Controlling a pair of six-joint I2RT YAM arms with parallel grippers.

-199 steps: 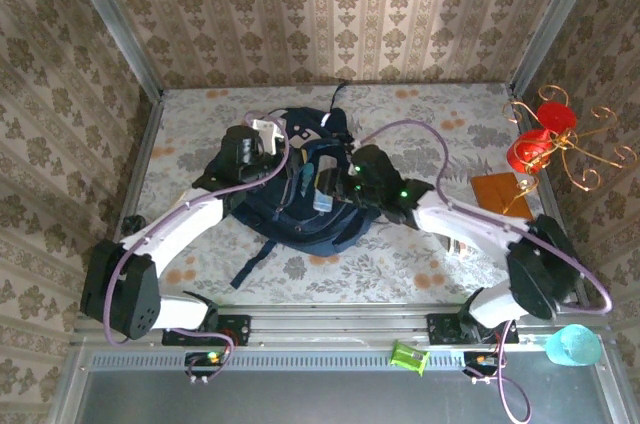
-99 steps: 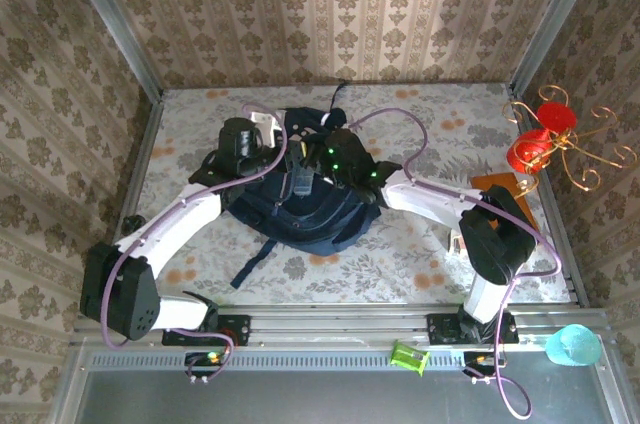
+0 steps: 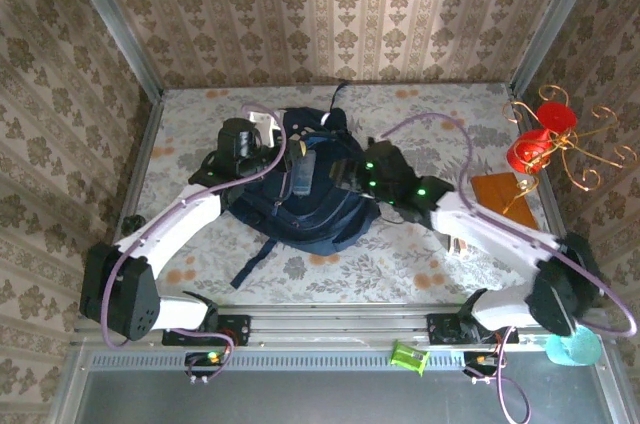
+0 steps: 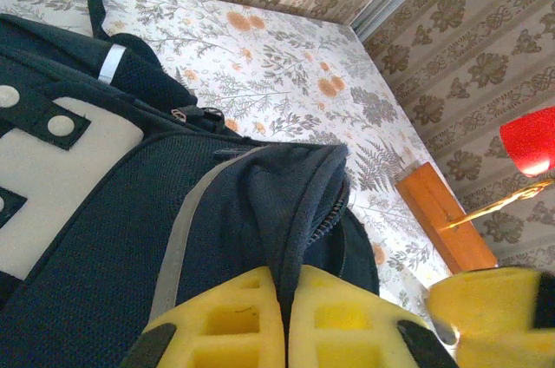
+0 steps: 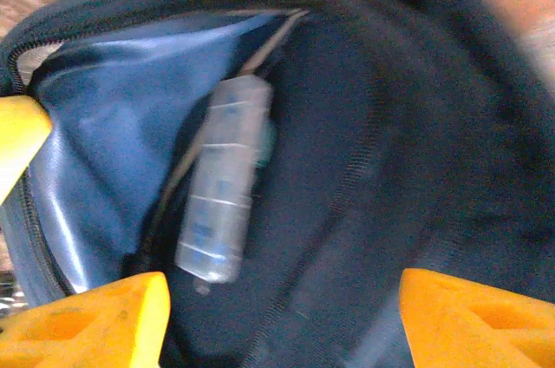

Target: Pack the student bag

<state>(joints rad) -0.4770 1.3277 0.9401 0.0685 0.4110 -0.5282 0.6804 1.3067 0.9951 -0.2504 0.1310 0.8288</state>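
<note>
The student bag [image 3: 310, 209], a dark navy backpack, lies open in the middle of the table. My left gripper [image 4: 290, 303] is shut on a fold of the bag's zip edge [image 4: 295, 203] and holds it up; the bag's white patch [image 4: 61, 177] lies to the left of that fold. From above, the left gripper [image 3: 273, 142] is at the bag's top left. My right gripper [image 5: 282, 325] is open just outside the opening, on the bag's right side [image 3: 347, 172]. A clear tube-like container [image 5: 221, 181] lies inside against the blue lining [image 5: 95, 142], apart from both fingers.
An orange-brown box [image 3: 500, 191] lies at the table's right edge, beside a red and copper-wire ornament [image 3: 545, 139]. A teal cup [image 3: 573, 346] and a small green item [image 3: 408, 356] sit near the front rail. Patterned walls close in the table on three sides.
My right gripper carried the clear container deeper into the bag, opened, left it there and drew back to the right. My left gripper kept its hold on the bag's edge.
</note>
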